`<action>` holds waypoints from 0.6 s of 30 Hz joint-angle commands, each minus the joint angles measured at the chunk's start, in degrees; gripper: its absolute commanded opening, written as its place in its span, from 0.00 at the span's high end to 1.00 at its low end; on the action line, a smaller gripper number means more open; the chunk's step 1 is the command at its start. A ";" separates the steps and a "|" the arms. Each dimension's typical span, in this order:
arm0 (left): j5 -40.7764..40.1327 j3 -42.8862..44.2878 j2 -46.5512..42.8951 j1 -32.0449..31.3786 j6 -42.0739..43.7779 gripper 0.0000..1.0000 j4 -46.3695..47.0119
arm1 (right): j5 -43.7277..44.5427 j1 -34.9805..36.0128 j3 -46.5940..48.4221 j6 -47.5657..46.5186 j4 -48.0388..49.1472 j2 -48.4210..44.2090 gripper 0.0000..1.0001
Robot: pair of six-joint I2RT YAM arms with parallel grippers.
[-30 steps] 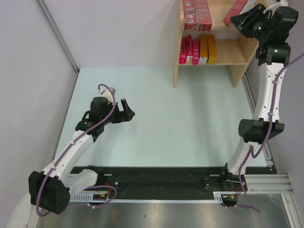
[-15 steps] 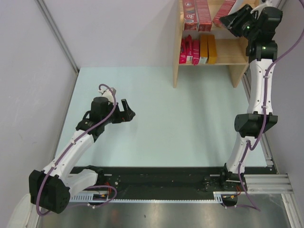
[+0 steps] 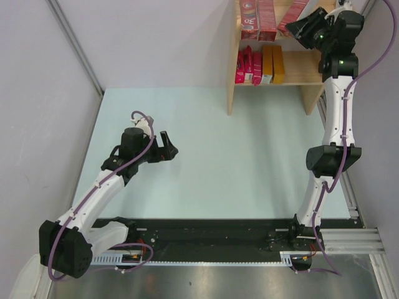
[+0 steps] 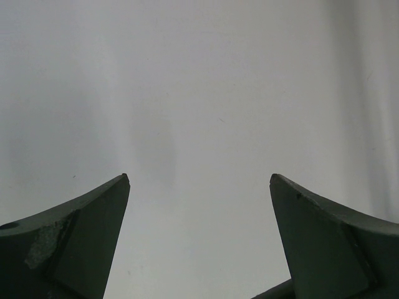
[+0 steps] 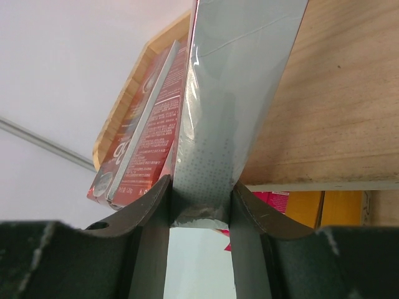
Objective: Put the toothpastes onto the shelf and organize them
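Silver-grey carton (image 5: 240,87) pinched in the right gripper (image 5: 199,190), red carton (image 5: 146,146) against it on the gripper's left; left gripper (image 4: 199,184) spread wide.

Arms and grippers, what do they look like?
The left arm and right arm have white links and black joint housings, each trailing a purple cable. The left gripper and right gripper are dark, with wedge-shaped fingers; the right arm's wrist shows green lights.

The light wood shelf (image 3: 232,75) had two boards. Pink cartons (image 3: 247,67), an orange-yellow carton (image 3: 267,64) and a gold-tan carton (image 3: 278,64) stood together on the lower board. Red cartons (image 3: 250,22) lay on the upper board. Just beside them, the right gripper (image 5: 199,202) squeezed a silver-grey carton (image 5: 237,93).
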 commanded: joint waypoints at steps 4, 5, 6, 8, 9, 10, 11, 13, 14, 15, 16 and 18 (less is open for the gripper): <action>0.47 -0.13 0.13 -0.39 1.11 0.00 1.76 | -5.37 -0.54 2.40 1.58 2.79 0.47 0.60; 0.47 -0.13 0.13 -0.39 1.11 0.00 1.76 | -5.72 -0.97 2.40 1.85 2.79 0.56 0.59; 0.56 -0.13 0.31 -0.30 1.11 0.00 1.85 | -6.59 -1.33 2.49 2.55 2.61 0.56 0.59; 0.56 0.05 0.31 -0.39 1.11 0.00 1.76 | -7.65 -2.20 2.49 3.17 2.00 0.47 0.59; 0.65 0.13 0.31 -0.39 1.20 0.00 1.67 | -9.13 -2.47 2.31 3.52 1.82 0.38 0.59; 0.56 0.22 0.31 -0.39 1.20 0.01 1.67 | -10.02 -2.73 2.23 4.39 1.82 0.29 0.61; 0.47 0.22 0.22 -0.39 1.29 0.00 1.67 | -11.16 -3.08 2.14 4.75 1.65 0.21 0.61; 0.56 0.22 0.31 -0.39 1.20 0.00 1.76 | -12.13 -3.26 2.31 5.36 1.73 0.73 0.61; 0.56 0.22 0.31 -0.39 1.29 0.00 1.67 | -12.83 -3.35 2.40 5.63 1.38 0.99 0.61; 0.47 0.22 0.39 -0.39 1.20 0.00 1.59 | -13.36 -3.53 2.40 6.06 1.38 1.17 0.61; 0.47 0.14 0.22 -0.39 1.20 0.00 1.59 | -13.89 -3.61 2.49 6.68 1.38 1.52 0.61; 0.56 0.13 0.05 -0.39 1.20 0.00 1.59 | -14.69 -3.44 2.58 6.95 1.38 2.22 0.58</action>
